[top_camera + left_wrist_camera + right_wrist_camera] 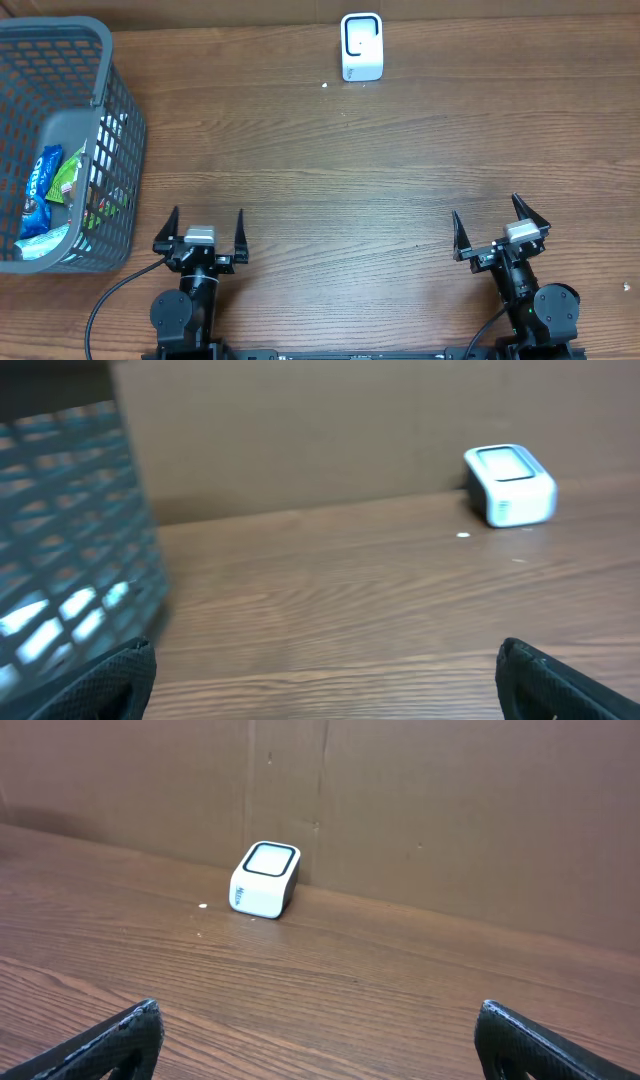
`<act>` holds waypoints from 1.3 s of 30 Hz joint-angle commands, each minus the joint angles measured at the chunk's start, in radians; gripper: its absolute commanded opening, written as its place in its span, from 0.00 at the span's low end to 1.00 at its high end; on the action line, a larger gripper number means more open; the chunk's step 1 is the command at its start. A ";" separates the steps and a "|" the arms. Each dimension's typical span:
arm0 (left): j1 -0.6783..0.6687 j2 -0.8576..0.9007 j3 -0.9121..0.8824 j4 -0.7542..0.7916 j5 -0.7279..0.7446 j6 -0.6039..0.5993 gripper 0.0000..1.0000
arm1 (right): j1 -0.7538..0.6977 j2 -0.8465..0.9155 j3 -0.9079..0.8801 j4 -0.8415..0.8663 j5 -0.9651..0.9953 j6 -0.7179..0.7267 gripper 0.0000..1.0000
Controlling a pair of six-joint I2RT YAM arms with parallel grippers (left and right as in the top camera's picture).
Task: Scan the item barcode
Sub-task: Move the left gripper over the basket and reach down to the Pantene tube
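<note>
At the far edge of the table (350, 170), at 12 o'clock when seen from above, a small white scanner (361, 47) is stood. Its back is set close to a brown cardboard wall (450, 810) and its window is turned up. This is most likely so that a pack can be shown to it from the arms' side.

At 9 o'clock a grey basket (118, 120) is set, near the left arm, so it can be reached easily. Snack packs are kept inside it. A blue cookie pack (38, 190) and a green pack (68, 172) can be made out, and more are half hidden by the mesh. These are the items to be scanned. None has been taken out yet, and which goes first cannot be told.

At 7 o'clock the left gripper (207, 225) is moving slowly with its jaws spread wide and nothing between them. At 5 o'clock the right gripper (486, 210) is held the same way, wide and empty. Both are pointed toward 12 o'clock.

The job looks not yet begun. A pack must first be picked from the basket, likely by the nearer left gripper. Then it must be carried to the scanner with its barcode facing the window.
</note>
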 commanded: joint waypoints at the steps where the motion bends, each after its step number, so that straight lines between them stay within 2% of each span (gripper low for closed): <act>1: -0.006 -0.011 0.026 -0.041 0.089 -0.031 1.00 | -0.006 -0.012 -0.011 0.003 0.002 0.000 1.00; 8: -0.006 0.103 0.291 -0.232 0.081 -0.036 1.00 | -0.006 -0.012 -0.011 0.003 0.002 0.000 1.00; 15: -0.006 0.395 0.635 -0.473 0.150 -0.037 1.00 | -0.006 -0.012 -0.011 0.003 0.002 0.000 1.00; 22: -0.006 0.672 0.964 -0.648 0.255 -0.060 1.00 | -0.006 -0.012 -0.011 0.003 0.002 0.000 1.00; 27: -0.006 0.831 1.206 -0.828 0.262 -0.062 1.00 | -0.006 -0.012 -0.011 0.003 0.002 0.000 1.00; 30: -0.006 0.882 1.279 -0.875 0.263 -0.057 1.00 | -0.006 -0.012 -0.011 0.003 0.002 0.000 1.00; 34: -0.006 0.890 1.299 -0.862 0.292 -0.081 1.00 | -0.006 -0.012 -0.011 0.003 0.002 0.000 1.00; 39: -0.006 0.956 1.427 -0.963 0.127 -0.145 1.00 | -0.006 -0.012 -0.011 0.003 0.002 0.000 1.00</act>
